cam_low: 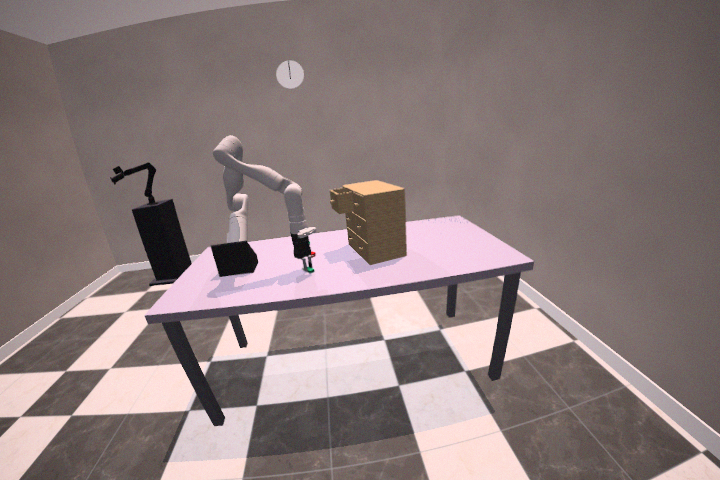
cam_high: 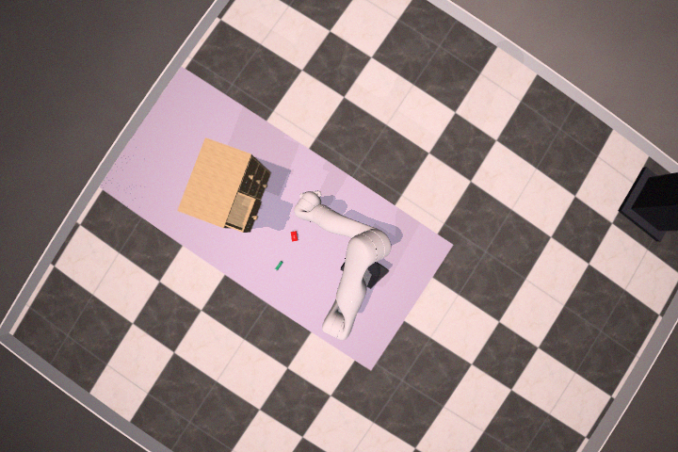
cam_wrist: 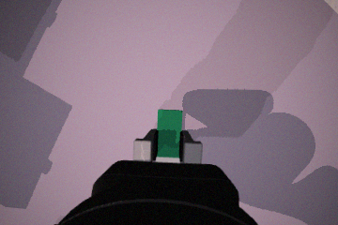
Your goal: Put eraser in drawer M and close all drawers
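The green eraser (cam_wrist: 169, 123) (cam_low: 310, 270) is a green block with a white end. It is at table height, lengthwise between the fingers in the wrist view. My gripper (cam_wrist: 168, 141) (cam_low: 307, 266) points down and is shut on it, with a finger against each long side; the arm hides the fingers in the top view. The small wooden chest (cam_high: 215, 181) (cam_low: 384, 226) stands upright. One top drawer (cam_high: 239, 212) (cam_low: 341, 200) is pulled well out and looks empty. The other drawers look pushed in. The letters on the drawers are too small to read.
A red block (cam_high: 294, 235) (cam_low: 312, 254) lies on the table (cam_high: 158, 122) (cam_low: 429, 249) between chest and arm. A small green piece (cam_high: 279, 265) lies nearer the long edge. A black box (cam_low: 233, 259) stands near the arm's base. The open drawer juts out towards the arm, high above the table.
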Controlling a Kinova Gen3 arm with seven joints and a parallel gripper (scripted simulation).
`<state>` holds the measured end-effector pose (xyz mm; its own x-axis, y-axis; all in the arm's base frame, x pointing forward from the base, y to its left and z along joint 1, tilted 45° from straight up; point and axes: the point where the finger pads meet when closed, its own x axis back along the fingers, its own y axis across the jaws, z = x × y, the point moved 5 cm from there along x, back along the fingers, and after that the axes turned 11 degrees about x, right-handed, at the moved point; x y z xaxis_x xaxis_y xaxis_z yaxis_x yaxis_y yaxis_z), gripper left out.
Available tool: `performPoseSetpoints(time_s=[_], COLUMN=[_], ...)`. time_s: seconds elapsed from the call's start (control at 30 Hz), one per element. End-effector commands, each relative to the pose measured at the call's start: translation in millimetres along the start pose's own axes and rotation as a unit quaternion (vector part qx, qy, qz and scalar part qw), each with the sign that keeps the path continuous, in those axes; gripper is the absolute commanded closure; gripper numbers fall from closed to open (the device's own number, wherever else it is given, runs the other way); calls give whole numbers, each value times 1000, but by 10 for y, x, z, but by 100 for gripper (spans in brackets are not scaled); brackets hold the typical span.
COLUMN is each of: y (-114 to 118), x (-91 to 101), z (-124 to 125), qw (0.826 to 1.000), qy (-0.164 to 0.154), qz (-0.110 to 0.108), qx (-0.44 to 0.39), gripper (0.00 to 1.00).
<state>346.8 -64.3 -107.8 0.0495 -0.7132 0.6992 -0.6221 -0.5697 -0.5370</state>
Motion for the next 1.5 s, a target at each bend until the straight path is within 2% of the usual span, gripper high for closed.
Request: performPoseSetpoints(time_s=[0.0, 0.33, 0.67, 0.8, 1.0, 1.47], y=[-9, -9, -9, -6, -4, -4], x=[-20, 97, 733, 914, 975, 979], z=[-7, -8, 19, 2, -17, -17], qw=[1000, 1000, 1000, 1000, 1000, 1000], qy=[0, 0, 3, 2, 0, 0], qz=[-1, -1, -1, -1, -1, -1], qx=[1, 1, 2, 1, 0, 0], gripper=[55, 55, 55, 55, 55, 55])
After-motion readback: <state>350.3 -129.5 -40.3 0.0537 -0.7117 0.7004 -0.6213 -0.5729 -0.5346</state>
